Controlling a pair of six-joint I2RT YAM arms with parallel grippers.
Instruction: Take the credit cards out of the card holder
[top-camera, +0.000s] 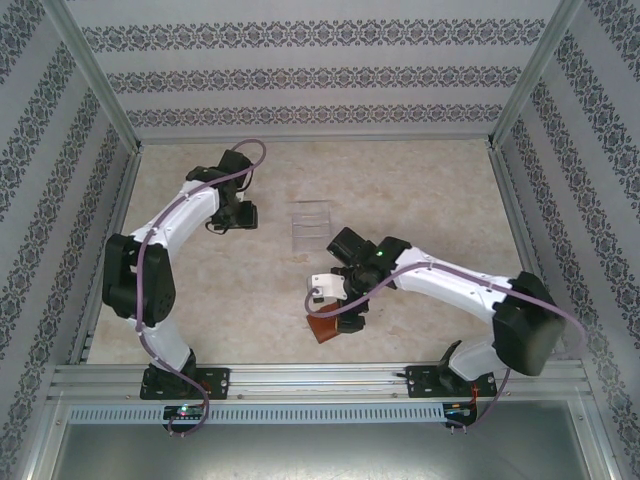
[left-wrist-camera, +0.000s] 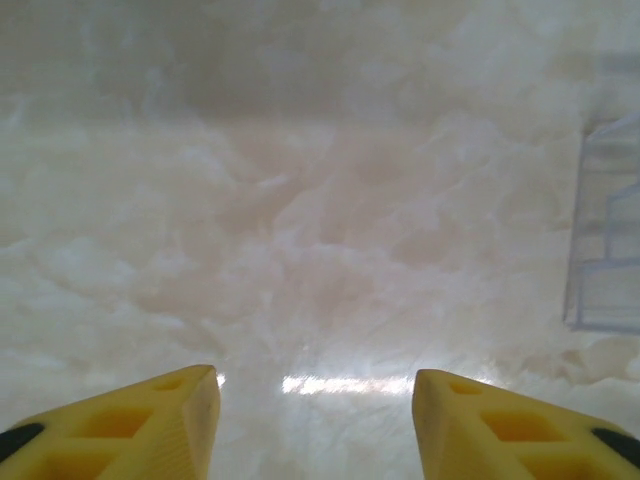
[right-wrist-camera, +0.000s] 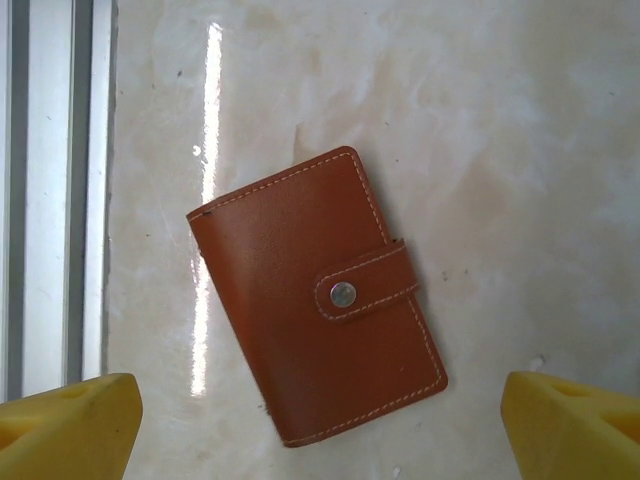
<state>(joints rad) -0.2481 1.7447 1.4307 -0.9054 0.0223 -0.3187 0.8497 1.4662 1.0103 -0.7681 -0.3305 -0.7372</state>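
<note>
The card holder (right-wrist-camera: 315, 300) is a reddish-brown leather wallet with pale stitching. It lies flat on the marble table, folded shut, its tab snapped down. In the top view the card holder (top-camera: 322, 326) sits near the front edge. My right gripper (right-wrist-camera: 320, 400) hovers over it, open, one yellow finger on each side and neither touching the leather. The same right gripper (top-camera: 335, 300) is above the wallet in the top view. My left gripper (left-wrist-camera: 315, 385) is open over bare table with nothing between its fingers, and this left gripper (top-camera: 237, 215) sits at the back left. The credit cards are hidden.
A clear plastic tray (top-camera: 310, 225) stands mid-table between the arms, and the tray (left-wrist-camera: 610, 250) is at the right edge of the left wrist view. An aluminium rail (right-wrist-camera: 50, 200) runs along the near table edge beside the wallet. Patterned walls enclose the table.
</note>
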